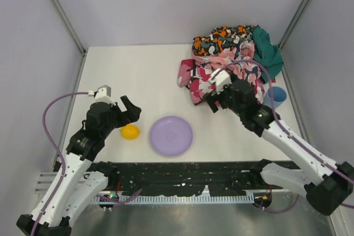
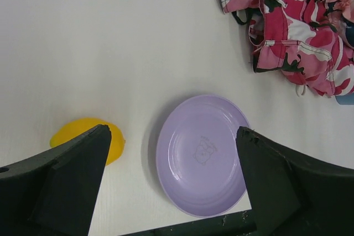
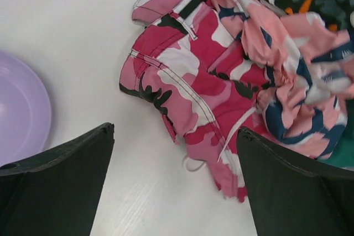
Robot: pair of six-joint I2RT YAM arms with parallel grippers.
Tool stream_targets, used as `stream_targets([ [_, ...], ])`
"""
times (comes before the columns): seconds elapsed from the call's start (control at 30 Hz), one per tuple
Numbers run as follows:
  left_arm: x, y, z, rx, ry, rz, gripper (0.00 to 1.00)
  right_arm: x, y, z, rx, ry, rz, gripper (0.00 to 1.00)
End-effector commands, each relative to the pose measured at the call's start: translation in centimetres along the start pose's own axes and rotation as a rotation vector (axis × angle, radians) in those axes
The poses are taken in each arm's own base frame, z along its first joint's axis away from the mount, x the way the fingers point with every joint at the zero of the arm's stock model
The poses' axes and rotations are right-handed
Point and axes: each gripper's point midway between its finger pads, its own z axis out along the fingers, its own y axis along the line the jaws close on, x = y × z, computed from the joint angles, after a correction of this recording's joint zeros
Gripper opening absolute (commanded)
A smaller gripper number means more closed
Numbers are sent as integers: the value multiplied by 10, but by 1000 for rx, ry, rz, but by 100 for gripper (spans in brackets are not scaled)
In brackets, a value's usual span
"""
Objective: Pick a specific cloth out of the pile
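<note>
Right pincer (image 3: 174, 136) over pile (image 3: 210, 81) edge, plate (image 3: 22, 114) nearby

No words, numbers or brand marks can be read anywhere. The purple plate (image 2: 182, 183), lower middle of the left wrist frame, bears a faint embossed figure at its centre, too indistinct to read.

White table (image 1: 138, 70), pale grey walls (image 1: 182, 4) (metal-framed).

I see the pile (image 1: 199, 75) heaped on the counter (image 1: 138, 75) in the upper right of the overhead frame. Crumpled pink-white-magenta camouflage pieces lie in front, an orange-and-dark print behind, dark teal at the right. A small light-blue cup shows, at the pile's lower right edge.
</note>
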Motion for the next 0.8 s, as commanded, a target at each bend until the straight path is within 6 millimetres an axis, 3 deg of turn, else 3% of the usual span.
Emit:
stream_targets([
  [0.0,-19,-7,5,9,-56,25,100,12,12,43,18,193,-677,95],
  [0.13,-20,-6,11,-8,-54,34,100,36,6,76,41,339,-881,95],
  [0.3,-23,-3,16,-29,-60,52,100,59,24,111,-130,410,-921,95],
  [0.37,-24,-1,19,-45,-63,58,100,73,20,123,-154,472,-943,95],
  [0.47,-25,2,22,-68,-59,66,100,91,2,148,-140,548,-966,95],
  [0.63,-25,1,26,-73,-48,66,100,104,-59,177,27,630,-972,95],
  [0.7,-24,1,28,-71,-45,59,100,117,-69,188,12,658,-961,95],
  [0.73,-24,0,30,-69,-43,58,100,113,-74,193,10,652,-956,95],
  [0.77,-23,0,31,-68,-39,57,100,125,-78,196,-11,687,-960,95],
])
